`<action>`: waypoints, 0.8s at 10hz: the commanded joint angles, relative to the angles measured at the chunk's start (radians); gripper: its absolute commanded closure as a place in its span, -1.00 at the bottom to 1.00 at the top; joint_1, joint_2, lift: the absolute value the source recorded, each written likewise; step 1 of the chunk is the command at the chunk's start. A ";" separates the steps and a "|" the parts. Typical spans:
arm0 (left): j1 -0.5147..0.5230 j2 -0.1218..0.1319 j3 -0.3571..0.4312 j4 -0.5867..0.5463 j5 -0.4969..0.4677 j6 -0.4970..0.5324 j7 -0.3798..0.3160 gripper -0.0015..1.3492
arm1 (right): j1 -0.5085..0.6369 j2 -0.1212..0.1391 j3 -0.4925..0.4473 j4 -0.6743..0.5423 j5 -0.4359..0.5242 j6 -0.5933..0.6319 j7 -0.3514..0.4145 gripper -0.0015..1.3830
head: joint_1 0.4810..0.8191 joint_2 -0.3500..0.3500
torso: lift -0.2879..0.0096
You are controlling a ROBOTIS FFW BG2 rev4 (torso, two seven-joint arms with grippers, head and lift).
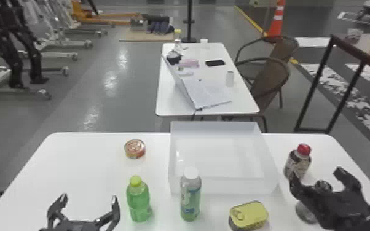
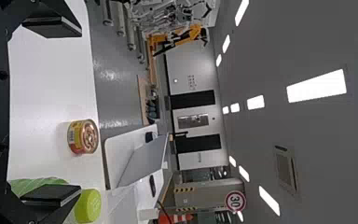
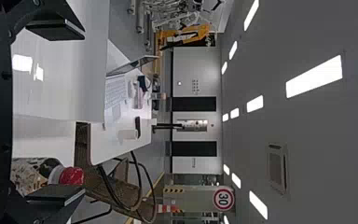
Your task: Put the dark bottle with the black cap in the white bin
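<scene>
Head view: dark bottle (image 1: 306, 213) at the right claw (image 1: 316, 174), outside the white bin (image 1: 218, 185)

Head view gives me the dark bottle: black cap (image 1: 323, 185) in line between the right claw's fingers, lower body partly covered by the claw. Right wrist view adds ceiling lights (image 3: 315, 77) and a round red-rimmed sign (image 3: 223, 199), plus the red-capped bottle (image 1: 297, 162) just beside one finger and the bin's wall. Left wrist view gives the side of the round tin (image 1: 135, 148); from the head I get mostly its lid.

Bin: upright on the table (image 1: 80, 166), open top, inner floor visible, glare inside one wall. White-capped bottle (image 1: 190, 196) stands at its near wall, yellow-lidded tin (image 1: 250, 213) near its near right corner.

Right claw: spread, pinching nothing. Dark bottle is upright on the table, right of the bin, nearer me than the red cap. I can't tell if a finger touches it.

Left claw (image 1: 88, 196): spread too, near edge, just left of the green bottle (image 1: 139, 201).
</scene>
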 commanded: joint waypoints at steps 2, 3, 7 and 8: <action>0.000 -0.004 0.000 0.000 0.002 0.002 0.000 -0.81 | -0.019 0.000 -0.048 0.012 -0.020 0.003 0.006 -0.80 | -0.60 0.00 | 0.26; 0.000 -0.004 0.000 0.000 0.003 0.002 0.000 -0.80 | -0.022 0.000 -0.068 0.015 -0.024 0.003 0.009 -0.80 | -0.60 0.00 | 0.26; -0.002 -0.004 0.001 0.006 0.011 -0.008 -0.008 -0.80 | -0.068 0.000 -0.120 0.061 -0.017 0.000 0.044 -0.80 | -0.60 0.00 | 0.26; -0.002 -0.004 0.001 0.009 0.014 -0.011 -0.009 -0.80 | -0.080 0.000 -0.122 0.086 -0.024 -0.010 0.046 -0.80 | -0.60 0.00 | 0.26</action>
